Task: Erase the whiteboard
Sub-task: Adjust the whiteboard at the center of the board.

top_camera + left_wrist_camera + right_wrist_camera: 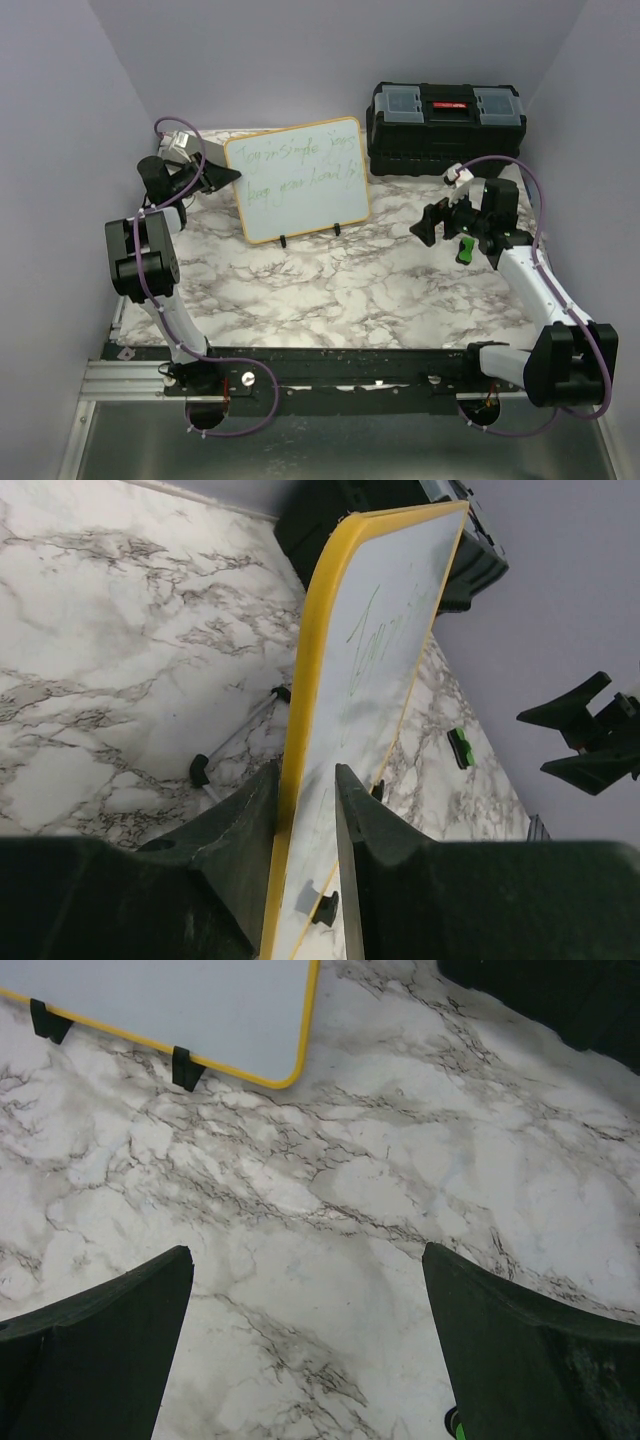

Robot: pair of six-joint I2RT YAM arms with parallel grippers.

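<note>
Light, stiff, tippy whiteboard: pinched at rigid left frame edge by left claw; right claw spread wide, well above table.

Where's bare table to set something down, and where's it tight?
Free: the wide marble table in front of the whiteboard, between the two arms, to the near edge. Tight: back left, where the left gripper straddles the board's edge; right side, between toolbox and right gripper.

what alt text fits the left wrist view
The left gripper straddles the yellow-framed edge of the standing whiteboard, which bears green writing. The board rests on a marble table, with a black toolbox behind it.
</note>
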